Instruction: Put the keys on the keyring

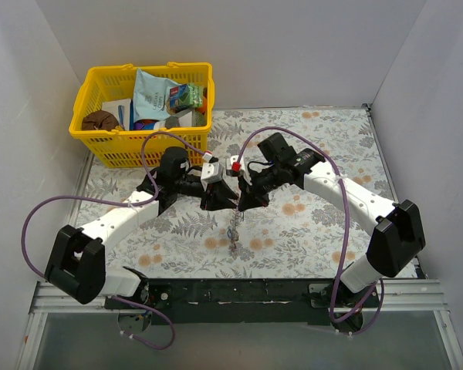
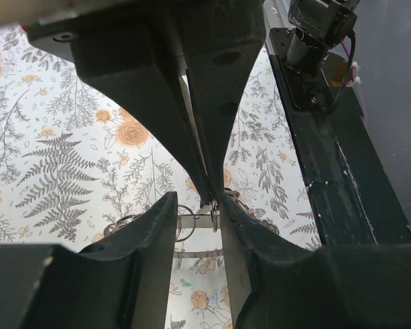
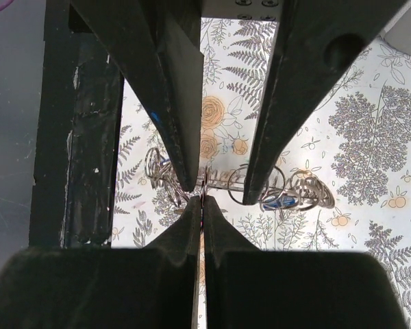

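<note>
Yellow basket point(image 1: 100, 146) at my far left corner, stuffed with packets point(image 1: 156, 94). Floral tablecloth point(image 1: 316, 231) under me, white walls point(image 1: 293, 46) around.

The top external camera sits high behind the arm bases and looks down at the whole counter point(image 1: 316, 146), with the basket point(image 1: 108, 146) at the far left. Each wrist camera sits very near behind its own fingers and looks along them, down at the counter. The left fingers point(image 2: 144, 253) fill the bottom of their own view and the right fingers point(image 3: 185, 240) fill theirs, and each pair hangs from the top of the other's view. All three views share what seems to be the keyring point(image 1: 233, 231).
</note>
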### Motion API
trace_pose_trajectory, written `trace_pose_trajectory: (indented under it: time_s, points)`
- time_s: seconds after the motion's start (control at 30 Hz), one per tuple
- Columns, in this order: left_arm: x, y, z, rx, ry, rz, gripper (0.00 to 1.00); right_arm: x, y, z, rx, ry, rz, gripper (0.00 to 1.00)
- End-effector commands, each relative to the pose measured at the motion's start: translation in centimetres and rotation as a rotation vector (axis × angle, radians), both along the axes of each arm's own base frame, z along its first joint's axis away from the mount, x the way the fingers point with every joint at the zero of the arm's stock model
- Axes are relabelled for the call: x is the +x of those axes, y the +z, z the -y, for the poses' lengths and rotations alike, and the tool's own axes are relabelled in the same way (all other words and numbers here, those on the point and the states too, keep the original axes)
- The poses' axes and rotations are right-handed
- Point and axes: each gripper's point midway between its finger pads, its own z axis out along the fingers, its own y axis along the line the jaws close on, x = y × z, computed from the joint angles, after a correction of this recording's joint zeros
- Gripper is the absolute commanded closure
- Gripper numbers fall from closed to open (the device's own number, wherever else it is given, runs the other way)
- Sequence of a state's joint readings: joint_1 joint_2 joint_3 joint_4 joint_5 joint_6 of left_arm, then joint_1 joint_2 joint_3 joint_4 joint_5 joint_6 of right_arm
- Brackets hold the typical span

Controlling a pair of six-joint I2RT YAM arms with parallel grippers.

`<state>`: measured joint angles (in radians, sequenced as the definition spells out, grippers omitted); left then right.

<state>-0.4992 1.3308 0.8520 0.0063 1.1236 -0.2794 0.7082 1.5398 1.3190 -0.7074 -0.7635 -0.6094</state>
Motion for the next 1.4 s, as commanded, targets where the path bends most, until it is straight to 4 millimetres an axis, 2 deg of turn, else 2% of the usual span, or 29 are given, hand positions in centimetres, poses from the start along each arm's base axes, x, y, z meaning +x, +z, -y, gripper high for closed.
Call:
trace_pose_trajectory:
  time_s: [0.0,0.33,0.57,0.73,0.77,1.03,1.13,1.17,1.3,1.33,1.37]
  points:
    - [-0.6,1.1,0.2,-0.014,-0.046,0.022,0.7,-0.2,2.8,-0.7,0.089,0.032,0.058,0.99]
    - [-1.0,0.8,0.4,-0.006,-0.061,0.012,0.75,-0.1,2.8,-0.7,0.089,0.028,0.06,0.99]
    - [-1.0,0.2,0.7,0.003,-0.067,-0.007,0.82,0.0,2.5,-0.7,0.081,0.019,0.061,0.99]
    - [-0.8,0.2,0.7,0.006,-0.06,-0.004,0.94,0.1,2.3,-0.7,0.079,0.019,0.06,0.99]
    - [-0.8,0.1,0.8,0.007,-0.062,-0.007,1.0,0.1,2.4,-0.7,0.079,0.015,0.061,0.99]
    - [-0.8,0.3,0.7,0.004,-0.046,-0.011,1.0,0.6,2.7,-0.7,0.096,-0.013,0.091,0.99]
    - [-0.8,0.9,0.7,-0.023,-0.028,0.003,1.0,1.0,2.9,-0.6,0.099,-0.05,0.114,0.89]
    - [-0.8,1.0,0.7,-0.029,-0.017,0.006,1.0,1.0,3.1,-0.6,0.108,-0.053,0.119,0.83]
    - [-0.4,1.6,0.5,-0.066,0.047,0.027,1.0,1.4,4.4,0.0,0.154,-0.093,0.152,0.7]
    - [-0.3,2.5,0.6,-0.096,0.058,0.062,1.0,2.0,4.5,0.2,0.168,-0.128,0.15,0.65]
    - [-0.4,2.0,0.4,-0.097,0.076,0.033,1.0,2.2,4.8,0.4,0.181,-0.146,0.151,0.62]
